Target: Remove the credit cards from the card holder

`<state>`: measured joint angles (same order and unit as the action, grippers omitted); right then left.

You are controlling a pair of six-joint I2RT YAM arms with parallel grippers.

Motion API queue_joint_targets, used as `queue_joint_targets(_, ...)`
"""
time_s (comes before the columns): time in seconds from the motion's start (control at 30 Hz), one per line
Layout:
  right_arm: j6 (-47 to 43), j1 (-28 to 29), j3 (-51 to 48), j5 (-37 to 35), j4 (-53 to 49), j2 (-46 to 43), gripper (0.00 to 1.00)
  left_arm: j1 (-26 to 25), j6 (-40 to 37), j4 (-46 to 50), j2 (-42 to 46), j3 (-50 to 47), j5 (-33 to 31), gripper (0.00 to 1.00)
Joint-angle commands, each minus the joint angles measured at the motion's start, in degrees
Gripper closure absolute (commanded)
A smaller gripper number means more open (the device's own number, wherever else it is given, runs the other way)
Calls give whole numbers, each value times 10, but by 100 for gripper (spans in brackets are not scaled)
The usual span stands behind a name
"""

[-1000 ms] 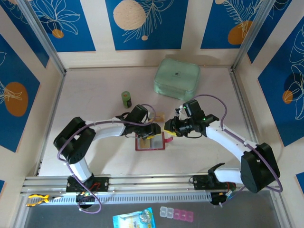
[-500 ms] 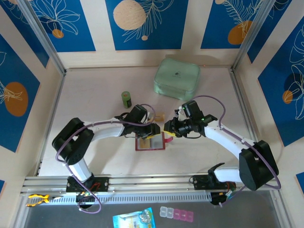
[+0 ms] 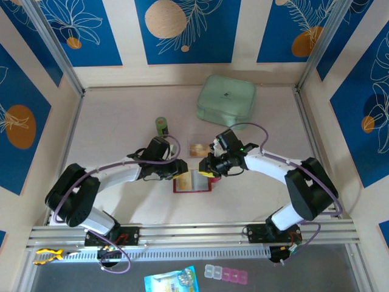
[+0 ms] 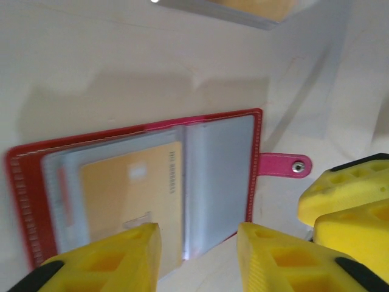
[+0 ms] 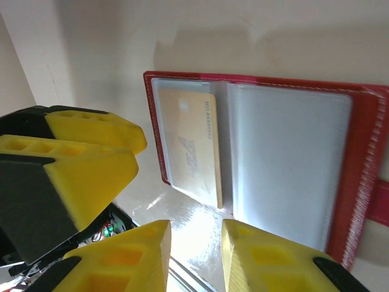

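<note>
Top external view showed the holder lying open on the desk between both arms, a loose card just beyond it. Left wrist view had the left pincer low over the holder's near edge, jaws apart, gripping nothing; a pocketed card sat in the clear sleeve beside the spine. Right pincer hung likewise, jaws slightly apart and empty. Done well, one pincer would pin the red cover flat while the other nipped only the card's spine-side edge and drew it out level, lest the whole holder lift
</note>
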<state>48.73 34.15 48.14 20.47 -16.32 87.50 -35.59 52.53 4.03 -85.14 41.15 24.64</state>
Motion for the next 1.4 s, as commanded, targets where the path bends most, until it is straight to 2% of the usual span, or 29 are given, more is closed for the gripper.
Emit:
queue_joint_targets(0.0, 3, 16, 26, 11, 10, 26, 73, 17, -21, 20, 16, -22, -7, 67)
queue_joint_targets(0.13, 2, 30, 41, 7, 12, 55, 75, 27, -27, 15, 9, -35, 1, 78)
queue_joint_targets(0.33, 6, 44, 50, 4, 22, 82, 75, 29, -38, 16, -5, -44, -8, 85)
queue_joint_targets(0.7, -3, 59, 55, -3, 37, 117, 75, 29, -27, -23, -32, -68, 3, 87)
queue_joint_targets(1.37, -25, 71, 48, -40, 35, 138, 76, 30, -24, 4, -3, -58, 1, 88)
